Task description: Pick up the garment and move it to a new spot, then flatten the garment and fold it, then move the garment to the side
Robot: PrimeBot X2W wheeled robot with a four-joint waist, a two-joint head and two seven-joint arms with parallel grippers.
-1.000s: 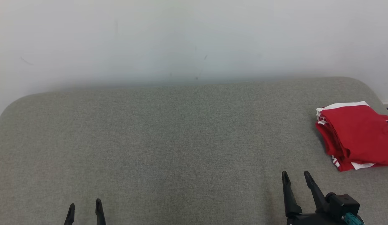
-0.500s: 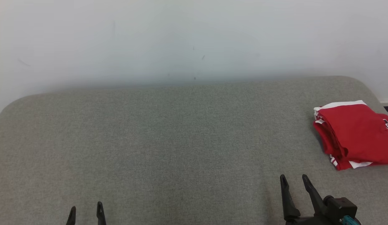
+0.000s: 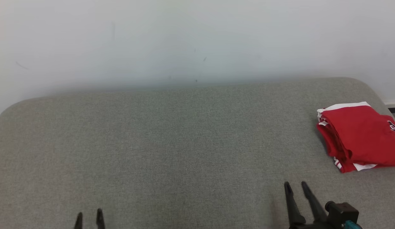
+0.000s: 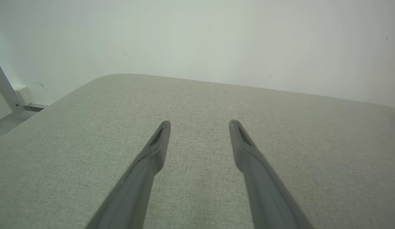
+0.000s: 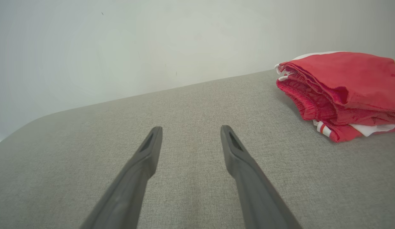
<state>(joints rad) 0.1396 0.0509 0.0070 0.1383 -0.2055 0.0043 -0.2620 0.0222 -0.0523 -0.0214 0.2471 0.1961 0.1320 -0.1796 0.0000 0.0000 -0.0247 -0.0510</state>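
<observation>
Left claw point(image 3: 89, 218) sits at the bottom left of the head view, with just its two dark tips poking up over the grey bench point(image 3: 184, 143). In its own wrist view the fingers point(image 4: 152, 152) stand spread apart, with plain grey weave between them and nothing held. I cannot tell whether the tips touch the fabric. Beyond them the bench runs to a rounded far edge against a pale wall point(image 3: 197, 38) with a few faint scuffs. At the far left of that wrist view a pale slanted strut point(image 4: 4, 90) stands past the bench corner.

Right claw point(image 3: 295, 185) rises from the bottom right of the head view and shows more of itself: two long fingers leaning slightly left, and a dark wrist block with a teal part behind them. Its jaws are also parted and grip nothing, and the wrist view shows only bench fabric in the gap.

The garment point(image 3: 359, 136) lies at the right end of the bench, beyond the right claw and to its right, apart from it. It is red with white trim, folded into a thick stack that rests flat. The stacked folds face left, and white bands show at the far and near edges. A dark mark on its right side is cut off by the frame. In the right wrist view it sits at the upper right, clear of both fingers.
</observation>
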